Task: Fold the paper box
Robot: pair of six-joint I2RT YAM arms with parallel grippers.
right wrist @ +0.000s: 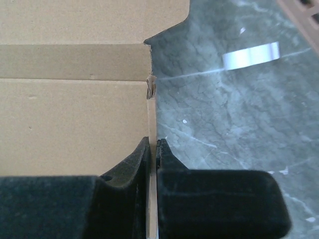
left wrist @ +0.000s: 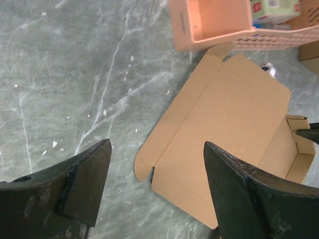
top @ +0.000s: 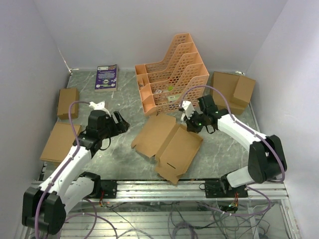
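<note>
Brown cardboard, the box (top: 167, 142) lies mostly flat and unfolded at the centre of the top view. It sits on the grey marbled table (top: 114, 154), just below the orange rack (top: 172, 74). The right gripper (top: 192, 124) meets the box at its upper-right edge.

In the right wrist view that gripper (right wrist: 153, 149) is clamped on the box (right wrist: 75, 114). Both black fingers (right wrist: 214, 199) press together on a thin upright strip of card. Creased panels fill the upper left of the frame, and bare table (right wrist: 224, 114) shows at right.

The left gripper (top: 121, 122) sits left of the box in the top view, apart from it and holding nothing. In the left wrist view, the gripper (left wrist: 157, 144) has its fingers (left wrist: 84, 179) spread wide over the table (left wrist: 75, 74). The box (left wrist: 224, 114) fills the right half of that frame, with small flaps standing up at its far right end. The rack (left wrist: 209, 30) shows along the top edge.

Two cartons (top: 68, 102) lie at the left of the top view and another carton (top: 232, 89) at upper right. A purple booklet (top: 106, 77) lies left of the rack.
</note>
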